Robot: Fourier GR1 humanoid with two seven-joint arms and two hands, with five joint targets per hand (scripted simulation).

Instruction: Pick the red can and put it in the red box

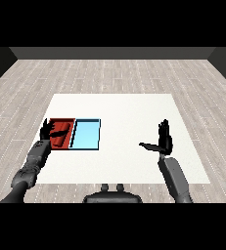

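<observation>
Red cylindrical can point(60, 139) lies on its side inside shallow red tray point(62, 121), beside light blue tray point(86, 135) on white tabletop point(129, 112). We see black left hand point(47, 129) over red tray's left edge, fingers spread, touching can. Black right hand point(163, 139) well apart, fingers straight, thumb out, holding nothing.

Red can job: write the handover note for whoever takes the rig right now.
Left hand: over the red tray, at the red can; whether its fingers are curled round the can cannot be told.
Right hand: open, holding nothing, above the white table.
Red can: lying in the red tray, beside the light blue tray.
Done: can is in the tray.
Left: check release, withdraw the left hand.
</observation>
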